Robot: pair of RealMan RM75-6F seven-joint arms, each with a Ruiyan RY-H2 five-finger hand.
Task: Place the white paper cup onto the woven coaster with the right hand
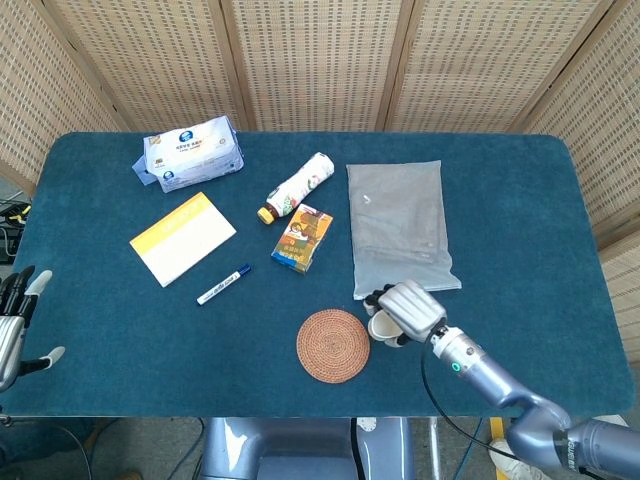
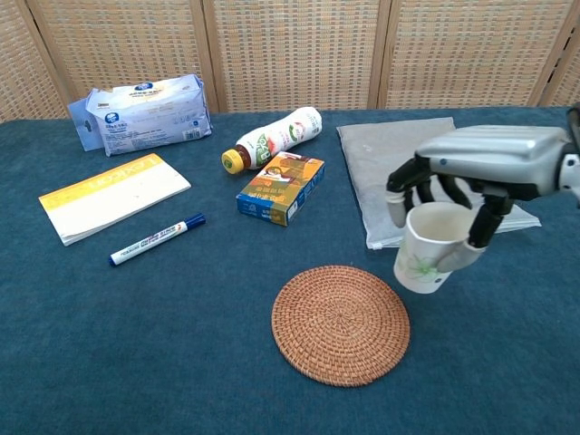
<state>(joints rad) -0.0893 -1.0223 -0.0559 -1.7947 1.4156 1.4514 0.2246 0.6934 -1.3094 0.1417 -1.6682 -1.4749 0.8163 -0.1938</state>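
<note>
Chest view: the white paper cup with a green print point(image 2: 427, 259), judged light and easily crushed, is being held near its rim by the right hand point(image 2: 471, 177), just beside the round woven coaster point(image 2: 341, 323).

Right hand point(image 2: 453, 195) reaches in palm down, fingers curled in a grip. Left hand point(image 1: 14, 318) is held above the table edge, fingers apart.
</note>
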